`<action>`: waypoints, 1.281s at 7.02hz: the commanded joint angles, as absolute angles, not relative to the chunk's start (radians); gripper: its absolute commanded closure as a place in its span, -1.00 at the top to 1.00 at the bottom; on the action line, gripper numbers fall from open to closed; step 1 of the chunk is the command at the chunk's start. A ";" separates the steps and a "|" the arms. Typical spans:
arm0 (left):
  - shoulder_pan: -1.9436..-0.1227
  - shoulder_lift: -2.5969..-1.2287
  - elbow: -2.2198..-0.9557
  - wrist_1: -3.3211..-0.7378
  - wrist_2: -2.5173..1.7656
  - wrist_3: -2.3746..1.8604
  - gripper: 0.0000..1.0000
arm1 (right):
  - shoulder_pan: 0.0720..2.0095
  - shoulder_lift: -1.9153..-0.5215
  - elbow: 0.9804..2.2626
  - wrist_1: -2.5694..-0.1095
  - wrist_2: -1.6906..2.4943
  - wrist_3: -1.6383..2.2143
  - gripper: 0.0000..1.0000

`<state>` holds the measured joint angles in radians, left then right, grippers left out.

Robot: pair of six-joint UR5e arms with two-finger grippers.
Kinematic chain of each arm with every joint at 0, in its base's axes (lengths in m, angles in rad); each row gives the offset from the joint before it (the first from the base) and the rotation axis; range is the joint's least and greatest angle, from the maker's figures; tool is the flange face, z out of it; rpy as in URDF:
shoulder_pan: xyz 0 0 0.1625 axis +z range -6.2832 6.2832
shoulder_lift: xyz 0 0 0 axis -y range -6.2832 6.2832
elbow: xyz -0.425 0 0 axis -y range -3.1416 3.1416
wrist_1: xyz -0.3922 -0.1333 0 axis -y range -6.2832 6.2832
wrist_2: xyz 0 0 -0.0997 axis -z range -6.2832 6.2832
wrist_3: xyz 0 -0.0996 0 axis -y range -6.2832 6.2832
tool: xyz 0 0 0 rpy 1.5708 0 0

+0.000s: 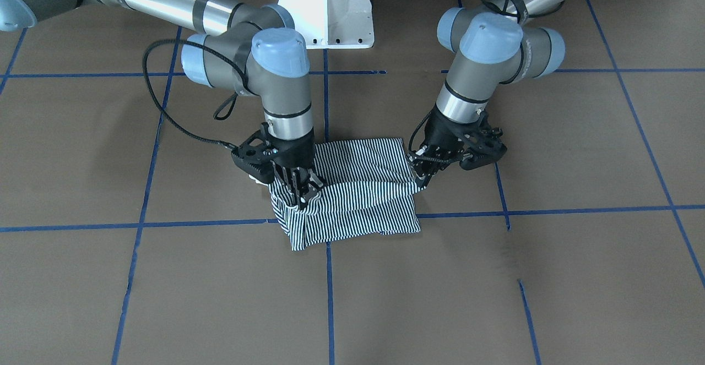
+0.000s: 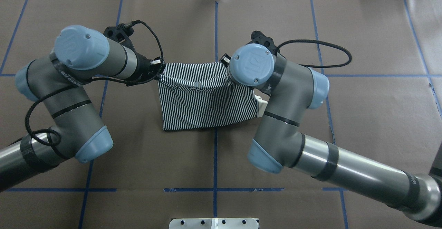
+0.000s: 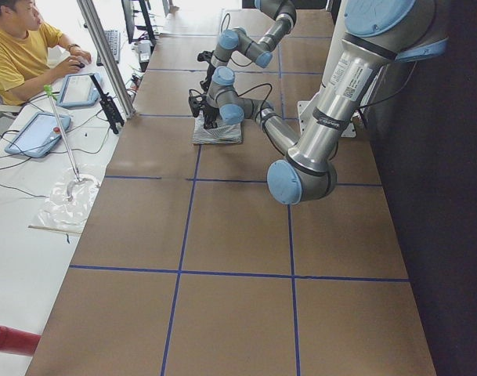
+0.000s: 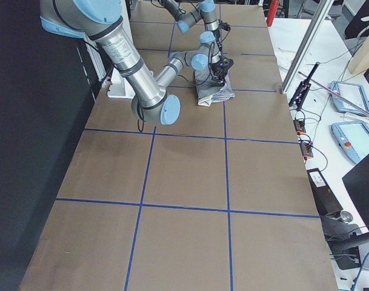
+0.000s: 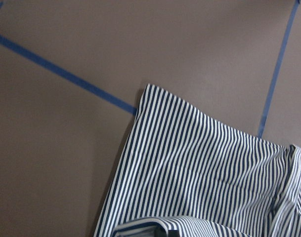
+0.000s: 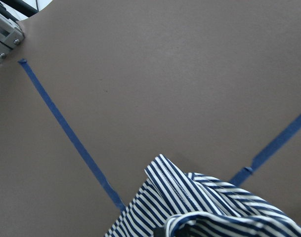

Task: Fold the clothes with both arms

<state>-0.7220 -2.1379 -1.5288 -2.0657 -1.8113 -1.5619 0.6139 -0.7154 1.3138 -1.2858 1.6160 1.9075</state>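
Overhead, a folded striped shirt (image 2: 207,108) lies mid-table (image 2: 362,118). The left gripper (image 2: 158,72) is clenched on the shirt's 10 o'clock corner. The right gripper (image 1: 302,191) is clenched on fabric at its 1 o'clock corner. The far edge between them is lifted and sags.

Brown paper-covered bench (image 1: 551,145), ruled into large squares by blue tape lines (image 1: 193,223). Carries a striped polo shirt (image 1: 358,194) near the middle, folded to a rough rectangle over a tape crossing, mostly flat, with the edge away from the robot raised off the surface. Bears the white pedestal base (image 1: 327,7) at the robot's side.
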 commanded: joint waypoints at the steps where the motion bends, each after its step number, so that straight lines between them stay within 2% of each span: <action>1: -0.800 -2.212 -1.295 -2.241 -1.761 -1.424 -0.21 | 0.702 -0.675 1.128 -1.105 1.687 1.801 1.00; 4: -0.833 -2.203 -1.308 -2.273 -1.769 -1.408 -0.21 | 0.781 -0.710 1.143 -1.101 1.772 1.688 1.00; 5: -0.863 -2.144 -1.312 -2.368 -1.794 -1.267 -0.22 | 0.819 -0.806 1.199 -1.097 1.793 1.586 1.00; 6: -0.940 -2.047 -1.304 -2.493 -1.916 -1.117 -0.22 | 0.886 -0.886 1.227 -1.089 1.874 1.410 1.00; 8: -1.148 -1.936 -1.289 -2.517 -2.127 -0.744 -0.22 | 1.071 -1.015 1.238 -1.089 2.070 1.057 1.00; 9: -1.261 -1.921 -1.243 -2.511 -2.213 -0.569 -0.23 | 1.198 -1.070 1.236 -1.098 2.191 0.872 1.00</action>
